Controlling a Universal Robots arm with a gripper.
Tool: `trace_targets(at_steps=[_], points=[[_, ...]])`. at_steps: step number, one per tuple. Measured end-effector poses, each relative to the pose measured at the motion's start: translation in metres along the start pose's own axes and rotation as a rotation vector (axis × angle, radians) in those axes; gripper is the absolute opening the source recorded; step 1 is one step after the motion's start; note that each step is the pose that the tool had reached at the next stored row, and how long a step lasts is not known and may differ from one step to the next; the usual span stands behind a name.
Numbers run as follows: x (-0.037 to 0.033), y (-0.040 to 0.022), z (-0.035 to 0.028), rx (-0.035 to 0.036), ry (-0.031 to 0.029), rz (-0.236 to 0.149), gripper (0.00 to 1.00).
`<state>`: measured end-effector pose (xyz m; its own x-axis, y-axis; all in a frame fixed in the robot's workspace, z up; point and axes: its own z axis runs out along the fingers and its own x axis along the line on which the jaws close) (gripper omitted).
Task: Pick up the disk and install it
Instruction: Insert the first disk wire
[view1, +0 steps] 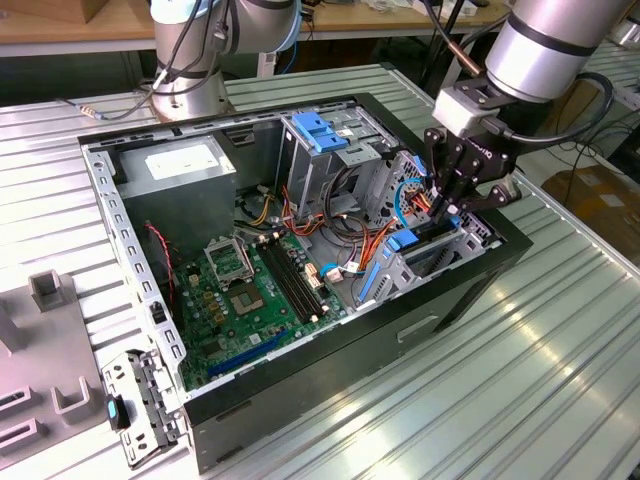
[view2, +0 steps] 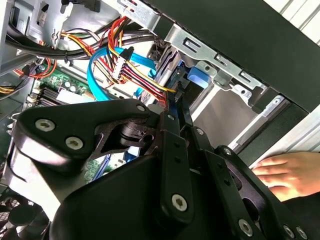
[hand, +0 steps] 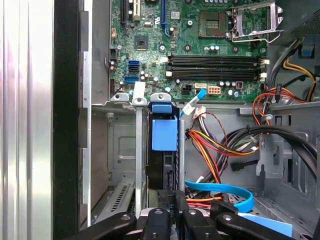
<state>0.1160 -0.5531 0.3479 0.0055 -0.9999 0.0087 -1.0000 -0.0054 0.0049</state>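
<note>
The disk (view1: 405, 243) stands on edge in the metal drive bay at the corner of the open computer case on the exterior view's right, blue rail uppermost. In the first wrist view I see the disk (hand: 164, 134) end-on: a dark slim body with a blue plastic tab, between two metal bay walls. My gripper (view1: 447, 205) hangs right above that bay. Its two thin black fingers (view2: 172, 120) lie close together, and their tips reach the disk's blue end (view2: 197, 77). They grip the disk's upper edge. In the first wrist view the gripper (hand: 172, 197) meets the disk's near edge.
Red, yellow and orange power cables (hand: 215, 145) and a blue flat cable (hand: 220, 189) crowd the space beside the bay. The motherboard (view1: 250, 290), grey power-supply box (view1: 180, 165) and light-blue bracket (view1: 318, 130) lie further in. A person's hand (view2: 285, 172) rests outside the case wall.
</note>
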Motion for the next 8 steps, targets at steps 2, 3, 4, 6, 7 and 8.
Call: trace_targets(at_steps=[2,3,4,6,7,8], points=[[0.0,0.0,0.0007,0.0,-0.0004,0.0,0.16],[0.0,0.0,0.0008,0.0,-0.0009,0.0,0.16],[0.0,0.0,0.0008,0.0,-0.0011,0.0,0.16],[0.0001,0.0,0.0,0.0,-0.0022,0.0,0.16],[0.0,0.0,-0.0009,0.0,-0.002,0.0,0.16],[0.0,0.0,-0.0012,0.0,-0.002,0.0,0.16]])
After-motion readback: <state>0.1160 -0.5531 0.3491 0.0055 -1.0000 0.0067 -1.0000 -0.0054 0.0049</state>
